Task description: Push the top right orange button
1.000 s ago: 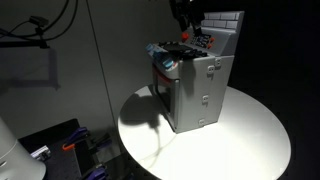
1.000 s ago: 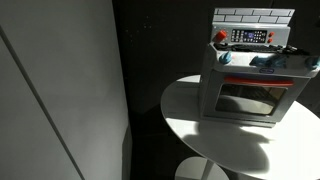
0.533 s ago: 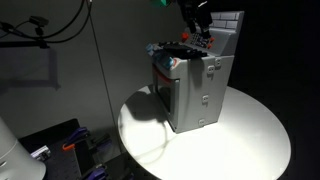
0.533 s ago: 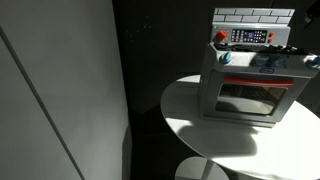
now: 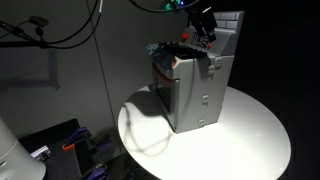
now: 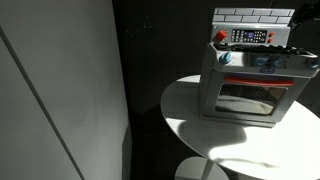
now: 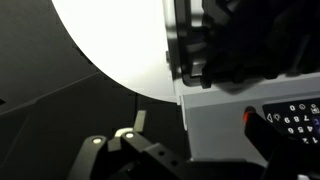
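Note:
A grey toy oven [image 5: 195, 90] stands on the round white table [image 5: 250, 130]; it also shows in an exterior view [image 6: 250, 85]. Its upright back panel [image 6: 250, 37] carries a keypad with an orange-red button [image 6: 221, 37] at one end. In the wrist view an orange button [image 7: 251, 115] sits beside the keypad [image 7: 295, 115] on the grey panel. My gripper [image 5: 205, 20] hovers above the oven's top, close to the back panel. In the wrist view its fingers [image 7: 200, 128] look spread apart and hold nothing, and one dark finger lies next to the orange button.
Toy pots and burners [image 5: 170, 50] crowd the oven's top. A grey wall panel [image 6: 60, 90] stands beside the table. Cables [image 5: 60, 30] hang in the background, and clutter [image 5: 70, 145] lies on a black stand near the table.
My gripper has moved across the oven's top towards the back panel and now hangs closer to it. The oven has not moved.

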### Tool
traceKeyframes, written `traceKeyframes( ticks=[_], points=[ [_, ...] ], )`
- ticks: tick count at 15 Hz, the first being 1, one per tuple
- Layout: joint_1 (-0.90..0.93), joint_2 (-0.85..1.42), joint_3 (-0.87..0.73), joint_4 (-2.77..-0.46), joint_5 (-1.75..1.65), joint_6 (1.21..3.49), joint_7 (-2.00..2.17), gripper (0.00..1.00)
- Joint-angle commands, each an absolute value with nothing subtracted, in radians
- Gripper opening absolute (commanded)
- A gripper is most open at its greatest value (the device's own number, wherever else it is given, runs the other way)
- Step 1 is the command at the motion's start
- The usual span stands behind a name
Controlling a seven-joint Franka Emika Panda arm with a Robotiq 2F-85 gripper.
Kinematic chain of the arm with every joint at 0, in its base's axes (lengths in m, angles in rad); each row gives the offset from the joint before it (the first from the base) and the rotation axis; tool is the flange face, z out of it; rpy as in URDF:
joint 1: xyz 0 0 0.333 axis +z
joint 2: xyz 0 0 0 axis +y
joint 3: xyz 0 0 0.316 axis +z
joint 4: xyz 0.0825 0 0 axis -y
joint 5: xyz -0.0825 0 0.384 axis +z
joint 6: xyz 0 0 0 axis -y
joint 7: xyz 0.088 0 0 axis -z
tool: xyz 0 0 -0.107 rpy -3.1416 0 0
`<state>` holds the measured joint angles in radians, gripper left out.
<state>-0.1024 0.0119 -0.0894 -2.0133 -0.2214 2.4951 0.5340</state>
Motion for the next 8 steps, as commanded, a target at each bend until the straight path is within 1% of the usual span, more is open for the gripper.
traceKeyframes(
  ticks=[1, 8],
  points=[
    [-0.088, 0.063, -0.091, -1.949, -0.272, 2.487, 0.612, 1.00],
    [-0.059, 0.119, -0.099, -1.893, -0.265, 2.486, 0.635, 1.00]
  ],
)
